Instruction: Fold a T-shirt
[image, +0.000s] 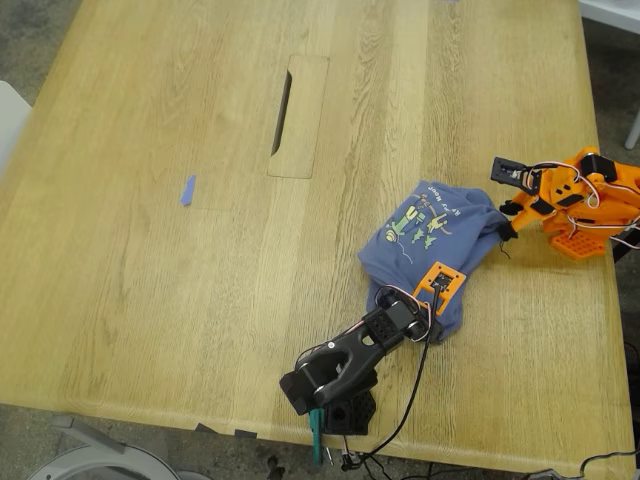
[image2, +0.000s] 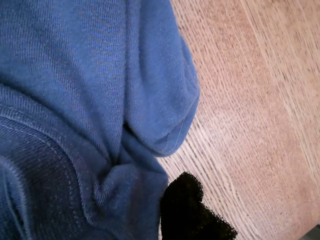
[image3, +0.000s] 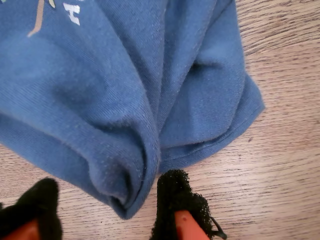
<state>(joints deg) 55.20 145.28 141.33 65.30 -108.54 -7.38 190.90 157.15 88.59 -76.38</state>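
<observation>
T-shirt (image: 425, 250): soft, light, limp; bunched on the table (image: 150, 250) at the exterior view's right. My second claw (image3: 107, 212) is open, straddling a fold ridge, a fair hold; hems grip best. My first claw's (image2: 197, 215) state cannot be told.

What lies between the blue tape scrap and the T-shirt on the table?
In the exterior view, only bare table lies between the tape scrap and the T-shirt; the slot sits farther back.
</observation>
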